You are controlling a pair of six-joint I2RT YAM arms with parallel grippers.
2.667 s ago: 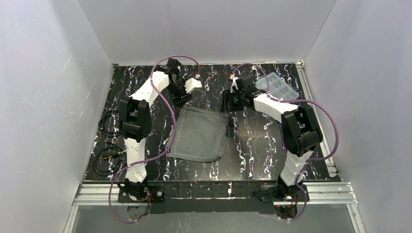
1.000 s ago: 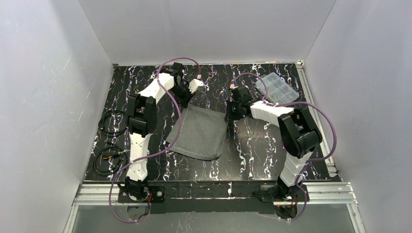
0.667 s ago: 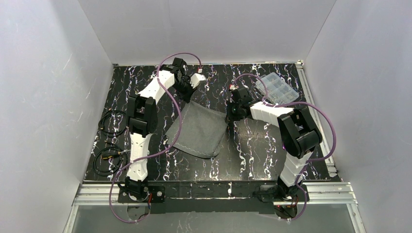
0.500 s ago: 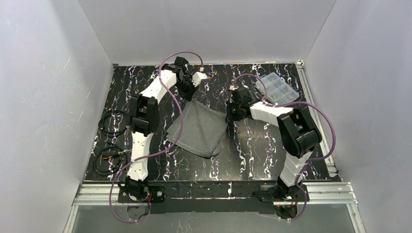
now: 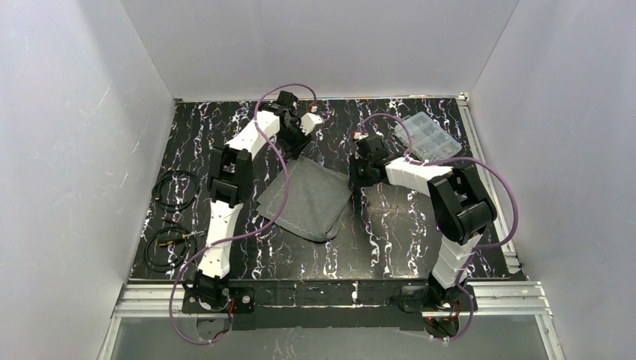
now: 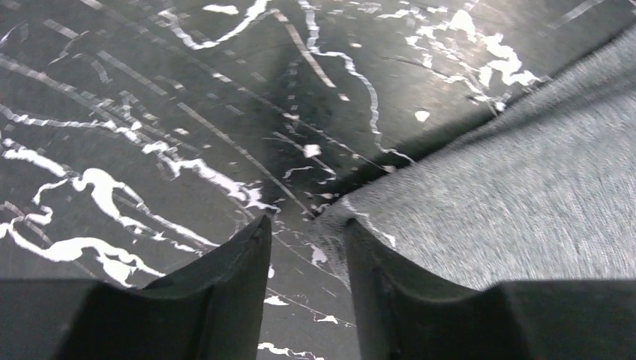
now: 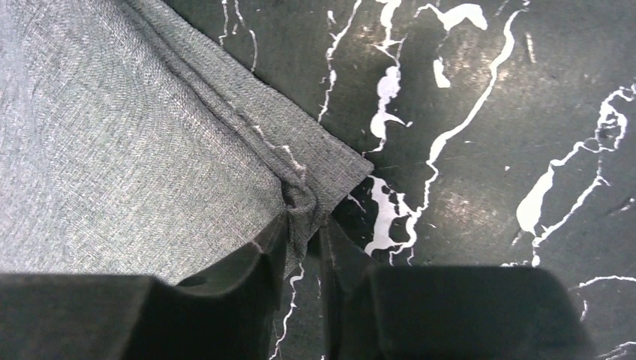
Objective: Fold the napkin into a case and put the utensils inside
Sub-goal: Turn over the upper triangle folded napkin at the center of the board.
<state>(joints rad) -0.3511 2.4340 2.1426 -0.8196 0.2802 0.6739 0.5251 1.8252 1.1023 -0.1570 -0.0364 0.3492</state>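
The dark grey napkin [image 5: 304, 199] lies flat on the black marbled table, turned at an angle. My left gripper [image 5: 298, 147] is at its far left corner. In the left wrist view the jaws stand apart [image 6: 304, 236], and the napkin's corner [image 6: 352, 217] lies between them against the right finger. My right gripper [image 5: 357, 174] is slightly open at the napkin's far right corner. In the right wrist view the cloth [image 7: 300, 199] is bunched between the fingers [image 7: 304, 247]. The spoon and fork are out of view. The cloth is not folded into a case.
A clear plastic compartment box [image 5: 427, 137] stands at the far right of the table. Coiled black cables [image 5: 171, 189] lie along the left edge. White walls close in three sides of the table.
My left gripper has moved farther back and to the right. The napkin has turned with it, and its near left corner has swung away from the front edge. The right gripper has come down.
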